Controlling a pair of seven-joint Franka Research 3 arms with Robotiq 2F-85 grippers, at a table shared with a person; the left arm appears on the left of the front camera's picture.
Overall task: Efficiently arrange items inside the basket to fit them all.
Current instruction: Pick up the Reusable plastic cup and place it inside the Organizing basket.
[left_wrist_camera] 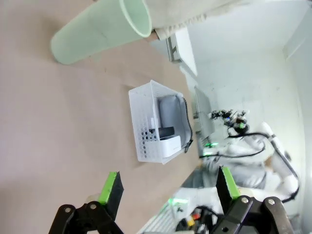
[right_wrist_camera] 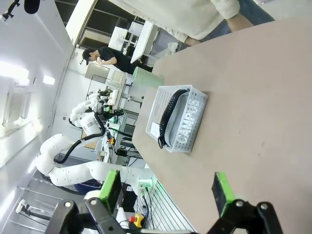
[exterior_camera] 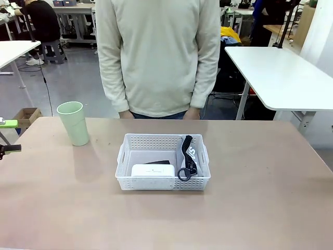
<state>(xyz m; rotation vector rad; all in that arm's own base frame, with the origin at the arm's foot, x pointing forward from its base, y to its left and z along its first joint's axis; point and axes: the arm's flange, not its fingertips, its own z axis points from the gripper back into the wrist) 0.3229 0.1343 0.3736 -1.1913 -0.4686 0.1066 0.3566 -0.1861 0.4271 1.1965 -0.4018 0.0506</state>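
The white lattice basket (exterior_camera: 134, 141) sits on the worktop (exterior_camera: 260, 198). It holds a white rounded case (exterior_camera: 152, 170), a black stapler (exterior_camera: 160, 163) behind that, and a grey pouch (right_wrist_camera: 187, 124) with a black strap at one end. A pale green cup (exterior_camera: 73, 123) stands upright outside it. The front view shows only part of the print on the pouch. The left pincer (left_wrist_camera: 168, 183) and right pincer (right_wrist_camera: 167, 185) hover wide apart, holding nothing. The basket lies ahead of each, well apart from both, and the cup is beyond the basket from the right pincer.

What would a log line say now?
left claw open | right claw open | basket: pouch, case, stapler inside | cup upright outside
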